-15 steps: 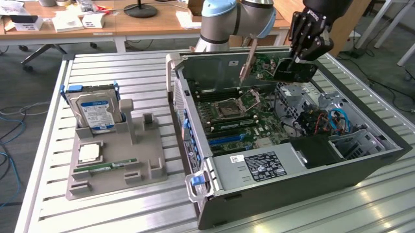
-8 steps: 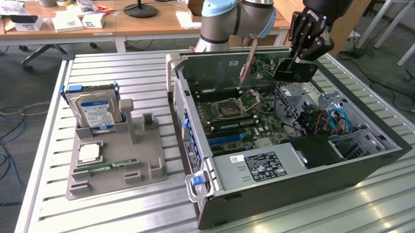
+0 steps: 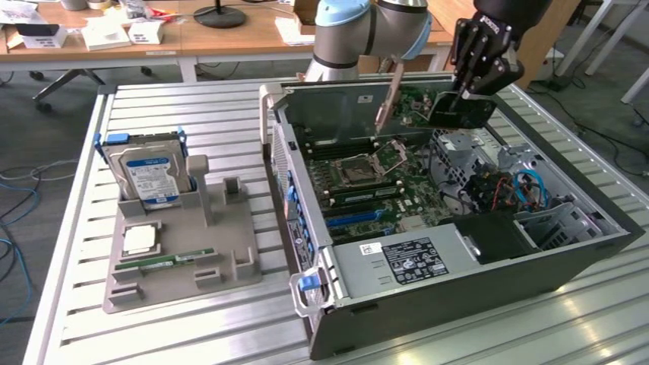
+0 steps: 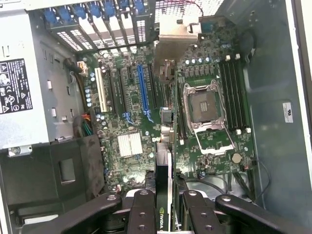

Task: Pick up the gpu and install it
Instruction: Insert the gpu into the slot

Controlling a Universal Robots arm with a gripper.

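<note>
The gripper (image 3: 473,93) pinches the gpu (image 3: 458,112): its black fingers (image 4: 142,210) are part-closed on the flat faces of the card, which hangs on edge between them. The card is held over the open computer case (image 3: 568,251), above the motherboard (image 4: 126,146) and, as far as the exterior view shows, clear of it. So the pick-up looks done and the install does not, since the card sits in no slot yet. The long blue slot (image 4: 142,92) is empty and runs parallel to the card's edge, just beside its line rather than plainly under it. Further out in the case are the bare processor socket (image 4: 204,105) and the power supply (image 3: 400,258). Well apart, on the exterior view's left, a gray holder (image 3: 193,243) on the slatted table (image 3: 152,334) carries the hard drive (image 3: 150,176) and a green memory stick (image 3: 163,261).
</note>
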